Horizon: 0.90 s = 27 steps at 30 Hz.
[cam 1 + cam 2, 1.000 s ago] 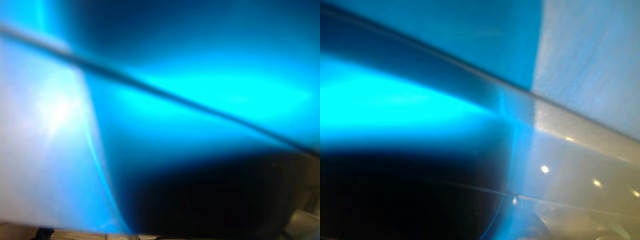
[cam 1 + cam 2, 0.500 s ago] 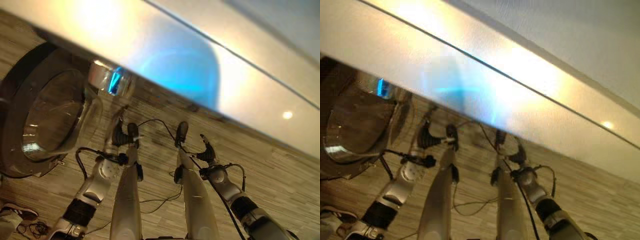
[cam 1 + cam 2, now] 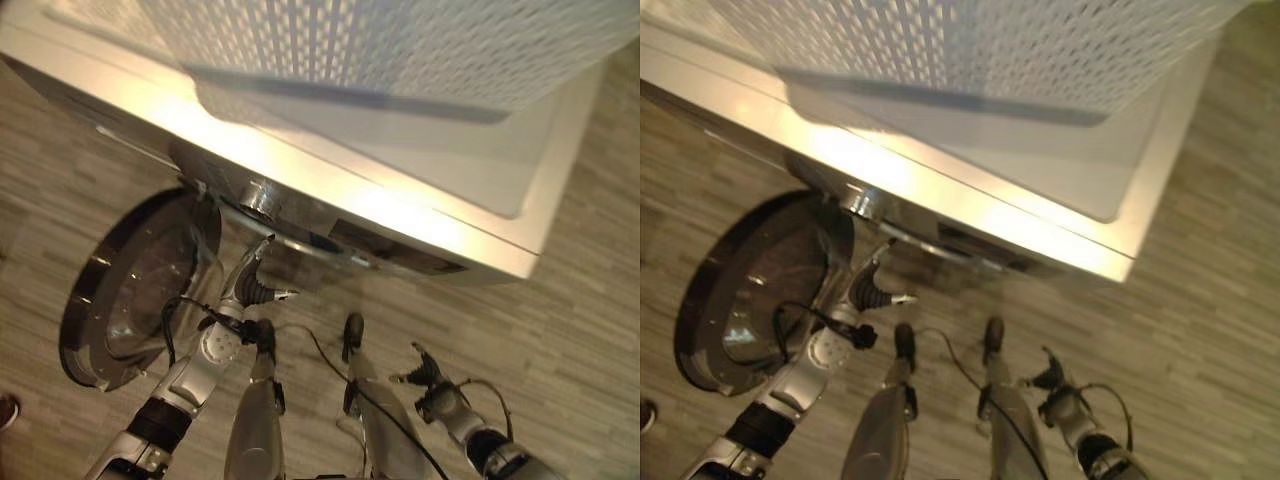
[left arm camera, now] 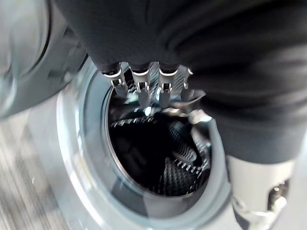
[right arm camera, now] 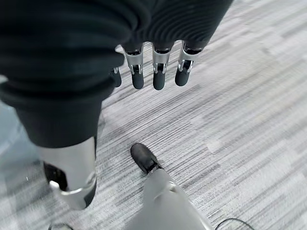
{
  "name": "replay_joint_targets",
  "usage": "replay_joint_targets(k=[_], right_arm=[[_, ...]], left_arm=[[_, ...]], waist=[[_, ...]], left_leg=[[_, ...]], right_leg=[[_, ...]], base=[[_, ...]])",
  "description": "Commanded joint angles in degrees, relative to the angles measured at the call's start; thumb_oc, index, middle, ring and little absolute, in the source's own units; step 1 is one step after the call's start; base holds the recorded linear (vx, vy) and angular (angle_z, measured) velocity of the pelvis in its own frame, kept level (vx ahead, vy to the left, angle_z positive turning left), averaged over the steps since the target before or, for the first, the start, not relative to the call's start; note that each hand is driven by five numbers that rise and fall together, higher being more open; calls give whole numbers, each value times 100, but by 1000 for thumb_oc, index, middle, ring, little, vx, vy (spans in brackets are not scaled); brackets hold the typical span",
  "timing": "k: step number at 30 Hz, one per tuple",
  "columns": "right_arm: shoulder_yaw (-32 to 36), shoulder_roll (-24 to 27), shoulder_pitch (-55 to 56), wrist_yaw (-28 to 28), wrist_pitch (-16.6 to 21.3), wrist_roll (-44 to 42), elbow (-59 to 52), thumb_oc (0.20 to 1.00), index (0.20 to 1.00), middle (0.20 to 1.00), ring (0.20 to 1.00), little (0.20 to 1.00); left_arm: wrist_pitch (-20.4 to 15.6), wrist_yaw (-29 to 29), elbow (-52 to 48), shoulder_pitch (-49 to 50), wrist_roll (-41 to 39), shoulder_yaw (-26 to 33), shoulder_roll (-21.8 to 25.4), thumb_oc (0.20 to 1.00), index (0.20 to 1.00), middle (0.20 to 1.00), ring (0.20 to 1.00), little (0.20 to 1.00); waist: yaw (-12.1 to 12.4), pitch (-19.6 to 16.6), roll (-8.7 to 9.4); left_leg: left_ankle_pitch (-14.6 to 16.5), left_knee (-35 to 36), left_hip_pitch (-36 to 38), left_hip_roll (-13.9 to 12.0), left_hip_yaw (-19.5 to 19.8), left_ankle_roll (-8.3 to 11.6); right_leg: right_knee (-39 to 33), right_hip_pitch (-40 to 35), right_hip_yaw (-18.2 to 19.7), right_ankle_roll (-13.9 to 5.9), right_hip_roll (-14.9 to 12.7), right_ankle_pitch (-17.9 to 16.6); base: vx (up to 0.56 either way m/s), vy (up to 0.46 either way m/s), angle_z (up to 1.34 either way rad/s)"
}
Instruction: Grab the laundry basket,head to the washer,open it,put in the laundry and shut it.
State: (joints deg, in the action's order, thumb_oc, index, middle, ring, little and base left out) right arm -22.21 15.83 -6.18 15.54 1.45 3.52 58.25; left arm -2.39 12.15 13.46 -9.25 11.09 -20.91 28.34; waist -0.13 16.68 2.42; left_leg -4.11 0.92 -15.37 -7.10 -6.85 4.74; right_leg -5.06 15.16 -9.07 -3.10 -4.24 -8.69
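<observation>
While washer [image 3: 420, 215] door [image 3: 130, 290] hangs open, basket [image 3: 400, 45] on top; left hand [image 3: 252, 285], right hand [image 3: 428, 375] fingers relaxed; no writing legible.

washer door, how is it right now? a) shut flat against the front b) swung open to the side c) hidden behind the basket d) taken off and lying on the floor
b: the round glass washer door stands swung out from the washer, and the left wrist view looks past the left hand into the open drum.
</observation>
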Motion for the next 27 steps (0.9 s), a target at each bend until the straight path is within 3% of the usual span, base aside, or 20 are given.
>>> replay_joint_targets(k=[1,3,7,9,11,16,17,19,22,23,27], right_arm=[[711,244,532,-263,45,-596,-358,1000,1000,1000,1000,1000],[1453,552,845,-328,89,-1052,-1327,1000,1000,1000,1000,1000],[2778,1398,1477,-250,121,-881,-3282,1000,1000,1000,1000,1000],[3069,1539,1605,-168,132,-789,-3637,1000,1000,1000,1000,1000],[3909,1919,1764,173,190,-385,-4627,1000,1000,1000,1000,1000],[4629,2379,1275,629,390,222,-5992,1000,1000,1000,1000,1000],[4634,2465,1118,698,442,340,-6090,1000,1000,1000,1000,1000],[4690,3110,417,704,543,681,-6629,1000,1000,1000,1000,1000],[4409,3468,-178,739,641,610,-6516,1000,1000,1000,1000,1000],[3853,4236,-1034,554,640,659,-6205,1000,1000,1000,1000,1000],[2380,5073,-2842,327,567,437,-5277,1000,1000,1000,1000,1000]], left_arm=[[-167,-168,174,373,-117,312,176,1000,1000,1000,1000,1000],[-82,-278,390,788,-292,739,199,1000,1000,1000,1000,1000],[37,-474,823,1380,-465,1366,160,1000,1000,1000,1000,1000],[24,-502,895,1469,-425,1387,114,1000,1000,1000,1000,1000],[27,-613,999,1588,-374,1452,-22,1000,1000,1000,1000,1000],[18,-700,1149,1389,-323,1227,-197,1000,1000,1000,1000,1000],[9,-715,1225,1312,-325,1148,-250,1000,1000,1000,1000,1000],[0,-869,1168,1236,-298,933,-286,1000,1000,1000,1000,1000],[-27,-949,1227,1158,-310,750,-323,1000,1000,1000,1000,1000],[-105,-1089,1218,1170,-353,467,-291,1000,1000,1000,1000,1000],[-154,-1203,1344,1150,-501,265,-227,1000,1000,1000,1000,1000]], waist=[[-214,-280,-43],[-292,-522,-41],[-443,-981,-103],[-457,-1086,-133],[-504,-1368,-160],[-420,-1572,-125],[-378,-1605,-105],[-236,-1732,2],[-146,-1781,69],[83,-1808,247],[298,-1772,446]], left_leg=[[78,-191,-61,-243,92,-15],[71,-23,254,-253,46,-26],[27,344,747,-251,-86,-17],[29,384,825,-257,-102,-16],[171,408,1012,-261,-120,0],[242,408,1141,-236,-89,-30],[258,408,1162,-239,-71,-39],[293,408,1208,-221,-6,-48],[288,408,1199,-223,45,-39],[311,408,1183,-229,123,-10],[240,408,1097,-223,226,1]], right_leg=[[877,-628,-195,-252,-35,1383],[813,-846,-148,-279,-45,1366],[643,-1142,-57,-343,-80,1290],[600,-1198,-47,-356,-90,1256],[485,-1412,-43,-406,-127,1257],[433,-1580,-12,-414,-138,1255],[429,-1626,-15,-415,-143,1266],[381,-1747,-55,-429,-135,1294],[353,-1782,-94,-430,-132,1294],[307,-1845,-170,-440,-124,1315],[236,-1871,-279,-435,-118,1259]], base=[[125,13,-9],[115,29,-9],[109,40,-11],[94,28,-1],[126,28,7],[59,21,2],[78,25,0],[77,19,0],[33,4,2],[-12,-5,8],[3,-8,15]])
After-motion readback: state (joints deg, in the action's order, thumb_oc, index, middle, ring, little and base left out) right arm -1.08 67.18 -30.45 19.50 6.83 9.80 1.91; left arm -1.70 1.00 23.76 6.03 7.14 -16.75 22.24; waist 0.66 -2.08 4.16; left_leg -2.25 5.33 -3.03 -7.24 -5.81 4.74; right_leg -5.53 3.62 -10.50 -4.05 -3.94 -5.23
